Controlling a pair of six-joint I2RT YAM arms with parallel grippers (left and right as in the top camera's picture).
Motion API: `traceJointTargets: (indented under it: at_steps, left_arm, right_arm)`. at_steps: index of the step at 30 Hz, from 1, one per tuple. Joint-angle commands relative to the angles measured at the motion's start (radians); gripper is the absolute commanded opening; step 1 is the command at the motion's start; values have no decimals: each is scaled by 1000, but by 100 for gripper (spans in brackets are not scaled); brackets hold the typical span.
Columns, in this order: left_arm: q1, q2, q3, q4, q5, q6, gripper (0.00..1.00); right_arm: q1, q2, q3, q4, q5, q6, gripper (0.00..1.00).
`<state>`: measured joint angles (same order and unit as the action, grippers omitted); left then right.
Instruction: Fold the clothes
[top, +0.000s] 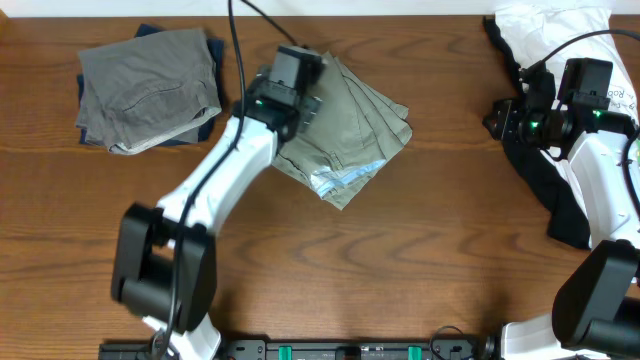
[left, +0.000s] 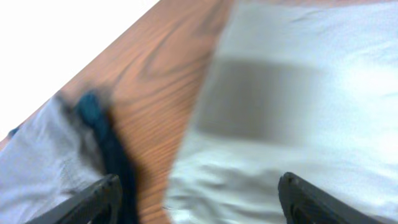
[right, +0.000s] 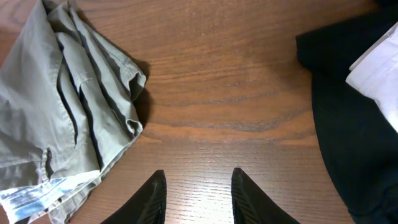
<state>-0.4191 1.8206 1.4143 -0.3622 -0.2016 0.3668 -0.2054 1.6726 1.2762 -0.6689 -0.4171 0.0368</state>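
Looking at your left gripper (left: 199, 199), the fingers are spread wide with nothing pinched, right over the folded khaki shorts (top: 365, 130). The grey-and-navy stack (top: 150, 90) sits off to its left, on the table (top: 400, 260). Your right gripper (right: 196, 193) has its fingers partly apart and empty above bare wood. The shorts lie out ahead of it, with the black piece (right: 348, 124) and white T-shirt (right: 376, 68) just beside it.

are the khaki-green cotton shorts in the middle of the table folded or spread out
Folded: the khaki-green cotton shorts lie doubled into a compact stack, with several layered edges showing along one side.
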Motion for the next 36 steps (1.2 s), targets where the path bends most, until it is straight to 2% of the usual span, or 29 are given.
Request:
traceJointTargets:
  at_steps: [1,10,24,36]
  left_arm:
    - [-57,-8,12,-51,197,8,88]
    - [-188,129,7,-103,210,130,98]
    - [-262,215,7,-87,211,131,98]
    - [-292,287,7,-130,217,130,98]
  right_arm:
    - [1,2,5,0,-1,-15,33]
    - [1,1,5,-4,-1,-16,34]
    - [1,2,5,-11,-1,-16,34]
    - [1,2,5,-5,4,-16,34]
